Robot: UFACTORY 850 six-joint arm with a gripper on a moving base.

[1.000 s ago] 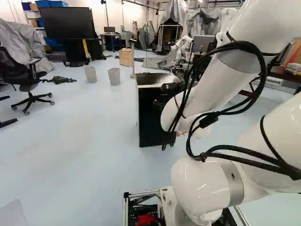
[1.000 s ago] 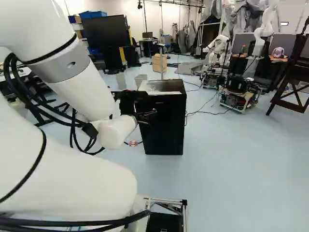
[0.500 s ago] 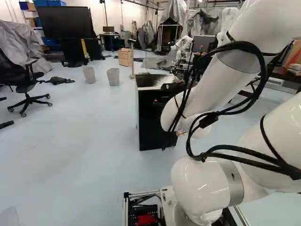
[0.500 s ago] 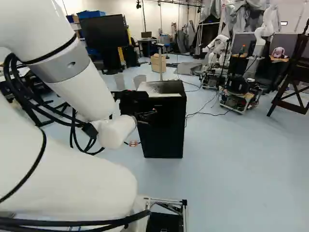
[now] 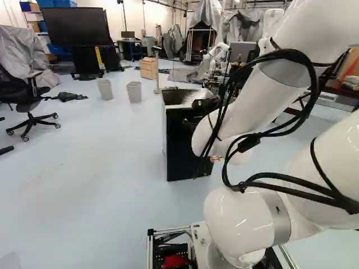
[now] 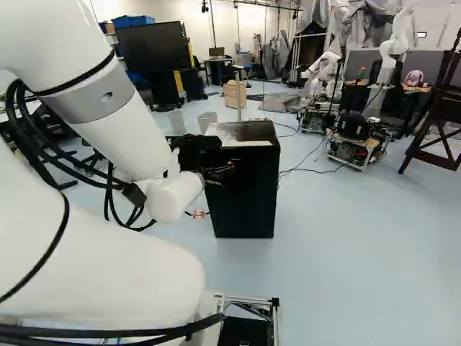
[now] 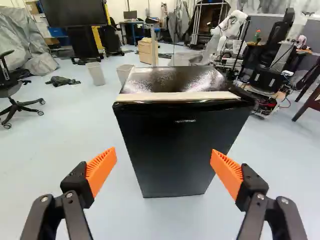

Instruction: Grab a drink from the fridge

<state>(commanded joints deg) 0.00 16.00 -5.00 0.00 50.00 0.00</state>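
Black, its orange pads [image 7: 101, 171] standing wide apart, the gripper [image 6: 225, 173] is hovering just left of centre in the right base view; the closed fridge [image 6: 248, 205] is standing just right of centre, ahead of the gap between both fingers.

Look here: in the left base view the arm [image 5: 247, 106] is hiding the fridge's [image 5: 182, 143] right side, and the chair [image 5: 28, 105] is running off the left edge! Over in the right base view, the edge is clipping the brown stand [image 6: 416, 148].
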